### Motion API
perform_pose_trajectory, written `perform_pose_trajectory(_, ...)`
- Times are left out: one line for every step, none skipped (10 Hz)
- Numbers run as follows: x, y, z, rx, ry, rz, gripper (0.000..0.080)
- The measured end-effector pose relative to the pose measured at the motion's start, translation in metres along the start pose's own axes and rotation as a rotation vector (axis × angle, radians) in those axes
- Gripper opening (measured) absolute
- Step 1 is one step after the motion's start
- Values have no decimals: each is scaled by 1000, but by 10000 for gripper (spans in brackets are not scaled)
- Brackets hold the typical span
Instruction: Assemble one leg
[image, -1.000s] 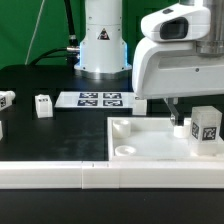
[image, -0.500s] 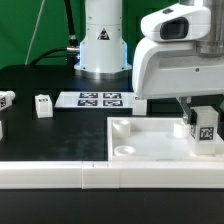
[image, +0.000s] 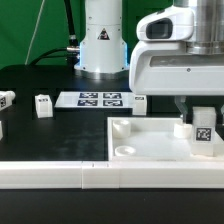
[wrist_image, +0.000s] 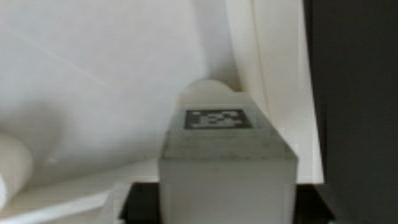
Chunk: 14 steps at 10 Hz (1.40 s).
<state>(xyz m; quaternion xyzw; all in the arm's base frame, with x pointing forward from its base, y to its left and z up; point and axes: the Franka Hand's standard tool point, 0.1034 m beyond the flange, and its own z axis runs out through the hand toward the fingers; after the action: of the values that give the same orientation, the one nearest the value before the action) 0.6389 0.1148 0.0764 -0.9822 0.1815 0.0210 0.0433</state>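
Note:
The leg (image: 204, 129), a small white block with a black-and-white tag, stands upright at the tray's (image: 150, 152) near corner on the exterior view's right. My gripper (image: 201, 116) reaches down over it, one finger on each side. In the wrist view the leg (wrist_image: 222, 160) fills the gap between the two black fingers (wrist_image: 146, 204) of my gripper (wrist_image: 226, 206), and both touch its sides. The leg's tagged end points at a rounded corner of the white tray (wrist_image: 89, 90). The gripper is shut on the leg.
Three more small white legs lie on the black table: one (image: 42, 106), one (image: 6, 99) at the exterior view's left edge, and one (image: 140, 101) by the marker board (image: 95, 98). The robot base (image: 102, 45) stands behind. A white rail (image: 60, 176) runs along the front.
The gripper has closed on the leg. The leg has turned in place.

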Motion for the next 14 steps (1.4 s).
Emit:
perform_pose_trajectory(0,1,0,3,-2,120,291)
perform_pose_trajectory(0,1,0,3,-2,225,291)
perform_pose_trajectory(0,1,1,0,-1,344,291)
perform_pose_trajectory(0,1,1,-1,0,436,292)
perform_pose_trajectory(1,1,0,7,4,597,292)
perform_pose_trajectory(2,2,0,15,11,727,292)
perform_pose_trajectory(2,2,0,25,16,809,292)
perform_pose_trajectory(2,3,0,30,9,879,292)
perform_pose_trajectory(1,3,0,31,6,962,292)
perform_pose_trajectory(1,2,0,34,-1,1056,292)
perform_pose_trajectory(1,2,0,34,-3,1111,292)
perform_pose_trajectory(1,2,0,34,-3,1115,293)
perform_pose_trajectory(0,2,1,33,-4,1108,293)
perform_pose_trajectory(0,2,1,33,-4,1105,503)
